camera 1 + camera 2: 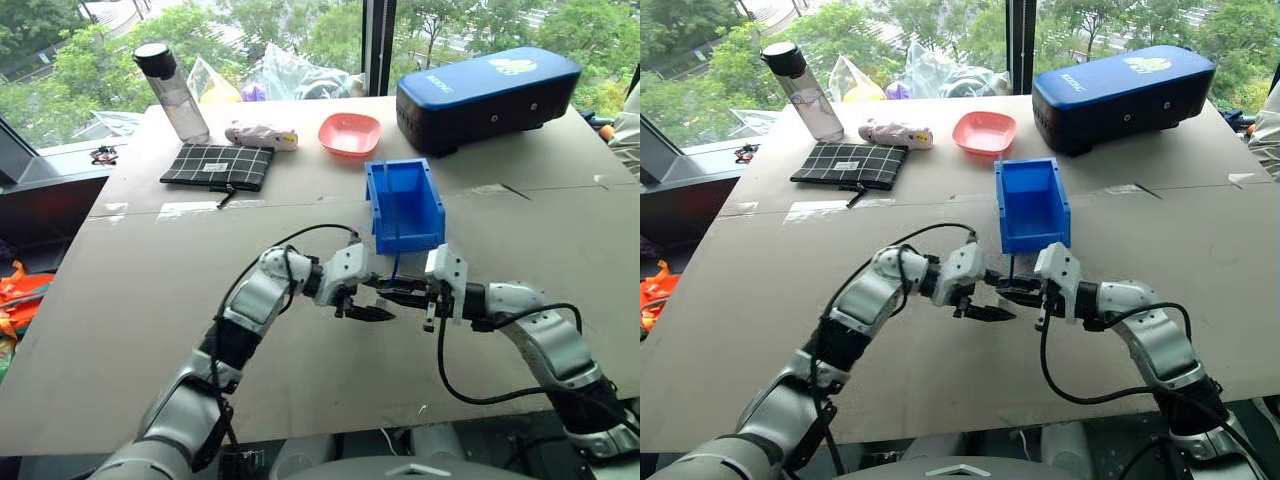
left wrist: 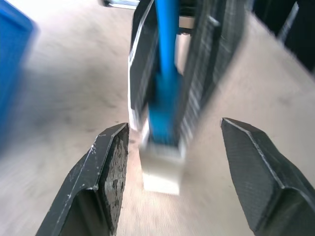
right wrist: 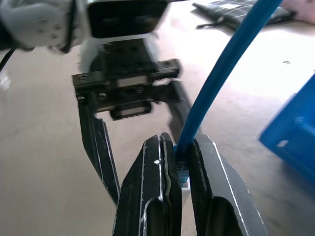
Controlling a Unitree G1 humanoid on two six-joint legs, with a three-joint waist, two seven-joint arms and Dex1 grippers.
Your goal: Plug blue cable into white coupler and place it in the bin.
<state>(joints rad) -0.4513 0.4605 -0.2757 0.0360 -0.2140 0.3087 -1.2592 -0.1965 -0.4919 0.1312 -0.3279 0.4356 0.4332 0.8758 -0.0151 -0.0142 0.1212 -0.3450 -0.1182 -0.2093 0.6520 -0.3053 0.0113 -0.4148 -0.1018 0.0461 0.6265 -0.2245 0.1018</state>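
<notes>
A: Where are your arms?

B: You have both meeting low over the table point(image 1: 130, 300), just in front of the bin point(image 1: 404, 205). Your right gripper point(image 3: 178, 162) points toward the left one, clenched on the blue cable point(image 3: 226, 64) near its plug. Your left gripper point(image 2: 172, 142) faces it, fingers spread wide, grasping nothing.

A: And the white coupler point(image 2: 162, 164)?

B: Your left wrist view shows it on the cable's end, between the spread fingers, touching neither.

A: The surroundings?

B: The table is brown board beside a window with trees outside. At its far side stand a bottle point(image 1: 172, 90), a checked pouch point(image 1: 217, 165), a pink bowl point(image 1: 350, 133) and a dark-blue case point(image 1: 487, 95).
</notes>
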